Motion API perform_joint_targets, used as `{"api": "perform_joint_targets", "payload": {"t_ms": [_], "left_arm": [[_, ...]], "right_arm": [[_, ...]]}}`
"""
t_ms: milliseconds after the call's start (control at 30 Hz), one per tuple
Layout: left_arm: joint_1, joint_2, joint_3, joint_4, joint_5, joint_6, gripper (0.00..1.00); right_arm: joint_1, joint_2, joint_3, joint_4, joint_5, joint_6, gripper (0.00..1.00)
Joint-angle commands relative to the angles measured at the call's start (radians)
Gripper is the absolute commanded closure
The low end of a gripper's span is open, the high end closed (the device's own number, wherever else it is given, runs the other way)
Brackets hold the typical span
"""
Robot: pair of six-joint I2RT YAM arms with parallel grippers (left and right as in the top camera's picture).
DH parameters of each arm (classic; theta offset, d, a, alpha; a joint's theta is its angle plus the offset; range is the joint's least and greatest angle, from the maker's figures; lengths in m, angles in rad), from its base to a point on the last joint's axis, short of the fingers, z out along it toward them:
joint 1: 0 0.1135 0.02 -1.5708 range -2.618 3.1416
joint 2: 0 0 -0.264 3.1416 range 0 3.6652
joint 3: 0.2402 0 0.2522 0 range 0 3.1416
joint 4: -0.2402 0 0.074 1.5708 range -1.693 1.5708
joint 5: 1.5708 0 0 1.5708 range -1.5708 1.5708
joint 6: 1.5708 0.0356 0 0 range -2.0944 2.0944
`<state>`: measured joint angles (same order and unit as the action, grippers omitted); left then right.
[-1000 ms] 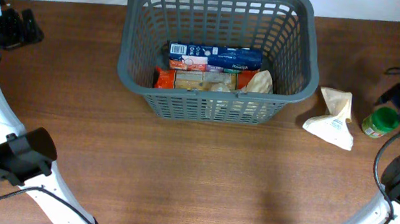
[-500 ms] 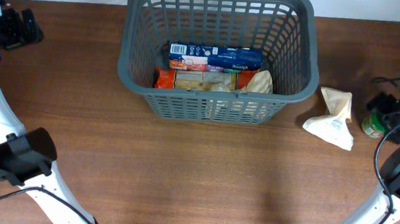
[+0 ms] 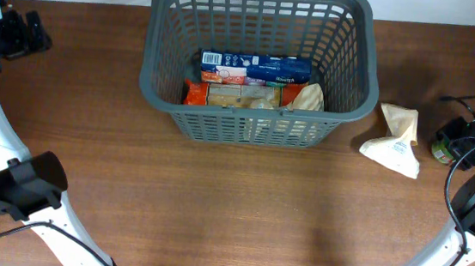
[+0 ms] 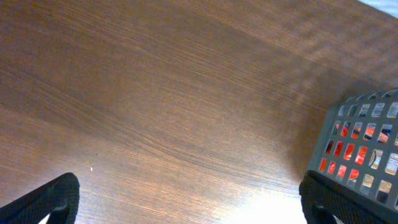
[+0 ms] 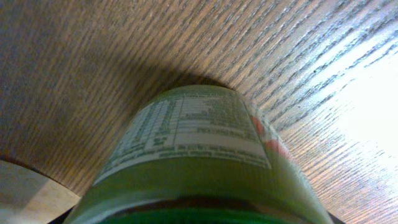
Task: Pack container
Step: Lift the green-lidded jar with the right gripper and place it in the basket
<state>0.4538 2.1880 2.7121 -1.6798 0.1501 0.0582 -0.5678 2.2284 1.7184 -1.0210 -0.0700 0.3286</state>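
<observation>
A brown wooden table (image 3: 231, 210) with three things set on it.
The container (image 3: 251, 127) is stood at the far middle of the table, well apart from the wide-open jaws of the left gripper (image 3: 29, 30). A green jar (image 5: 199, 143) is seen right up against the jaws of the right gripper (image 3: 461, 135). A white pouch (image 3: 395, 140) is laid just beside the jar, on the container's side.

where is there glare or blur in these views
Right wrist: the green jar sits very close, its label soft, and the table is blown out white at the right edge. Left wrist: a glare patch on the wood at bottom centre, near the container. Overhead: sharp, evenly lit.
</observation>
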Motion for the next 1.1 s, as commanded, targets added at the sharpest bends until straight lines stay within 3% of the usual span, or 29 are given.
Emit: {"api": "perform_joint_targets", "payload": {"t_ms": [0, 167, 200, 367, 467, 600, 733, 867, 1067], "left_arm": [[0.001, 0.002, 0.002, -0.001, 0.008, -0.013, 0.01], [0.001, 0.002, 0.002, -0.001, 0.008, -0.013, 0.01], [0.001, 0.002, 0.002, -0.001, 0.008, -0.013, 0.01], [0.001, 0.002, 0.002, -0.001, 0.008, -0.013, 0.01], [0.001, 0.002, 0.002, -0.001, 0.007, -0.013, 0.01], [0.001, 0.002, 0.002, -0.001, 0.008, -0.013, 0.01], [0.001, 0.002, 0.002, -0.001, 0.007, -0.013, 0.01], [0.001, 0.002, 0.002, -0.001, 0.008, -0.013, 0.01], [0.001, 0.002, 0.002, -0.001, 0.008, -0.013, 0.01]], "right_arm": [[0.005, 0.005, 0.006, -0.042, 0.008, 0.002, 0.52], [0.006, -0.010, 0.100, -0.139, 0.007, 0.002, 0.69], [0.007, -0.029, 0.159, -0.190, 0.007, 0.002, 0.77], [0.037, -0.125, 0.381, -0.337, -0.006, -0.022, 0.83], [0.098, -0.205, 0.557, -0.419, -0.045, -0.068, 0.96], [0.294, -0.329, 0.826, -0.466, -0.076, -0.098, 0.96], [0.516, -0.373, 0.932, -0.425, -0.075, -0.116, 0.96], [0.766, -0.338, 0.920, -0.385, -0.075, -0.115, 0.96], [0.951, -0.124, 0.866, -0.362, 0.067, -0.116, 0.96]]}}
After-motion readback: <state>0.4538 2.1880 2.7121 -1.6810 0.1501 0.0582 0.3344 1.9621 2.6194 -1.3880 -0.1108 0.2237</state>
